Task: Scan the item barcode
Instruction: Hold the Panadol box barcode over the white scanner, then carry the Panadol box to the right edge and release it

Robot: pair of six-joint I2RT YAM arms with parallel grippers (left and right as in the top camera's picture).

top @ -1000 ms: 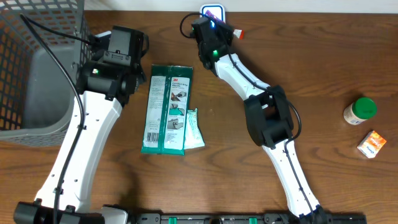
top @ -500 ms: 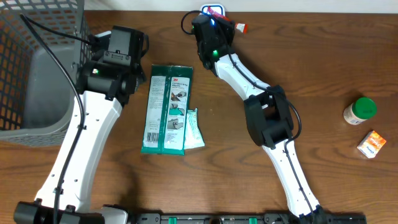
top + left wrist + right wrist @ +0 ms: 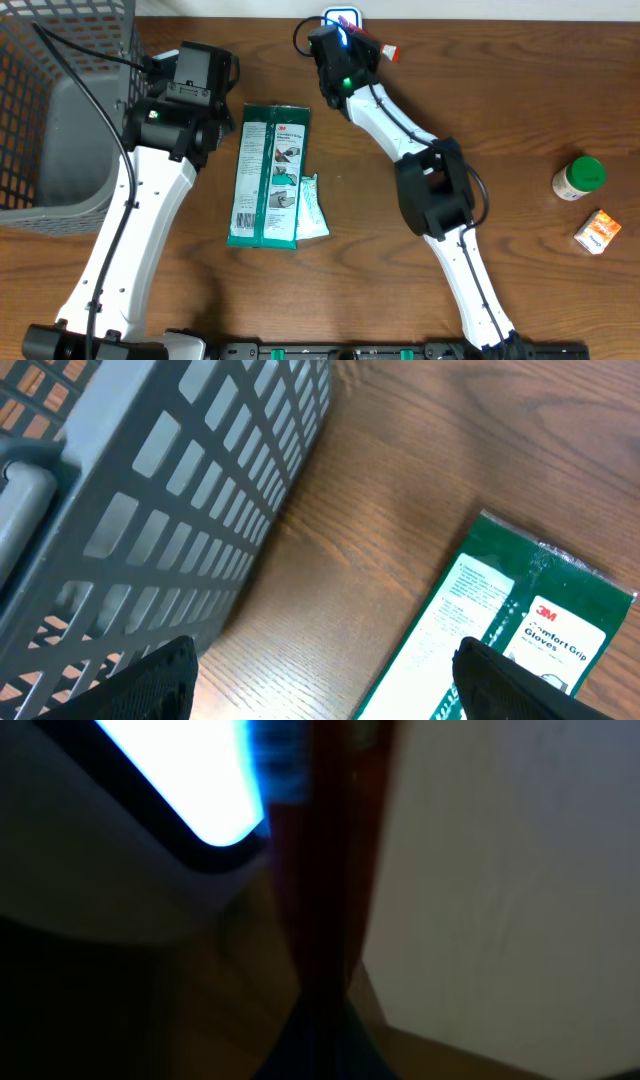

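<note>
At the table's far edge my right gripper (image 3: pixel 357 44) is shut on the item (image 3: pixel 385 50), a slim thing with a red end that sticks out to the right. It is held just beside the white scanner (image 3: pixel 342 17), whose window glows blue-white. In the right wrist view the item (image 3: pixel 335 870) is a dark red strip running up from the jaws, with the lit scanner window (image 3: pixel 170 780) close on its left. No barcode is visible. My left gripper (image 3: pixel 325 675) is open above bare wood, between the basket and a green package.
A grey wire basket (image 3: pixel 60 110) fills the left side. A green glove package (image 3: pixel 268 175) lies mid-table with a small white-green packet (image 3: pixel 312 208) beside it. At the right stand a green-lidded bottle (image 3: pixel 578 178) and an orange box (image 3: pixel 598 232).
The right gripper has shifted slightly with the item beside the scanner. The left arm has not moved.
</note>
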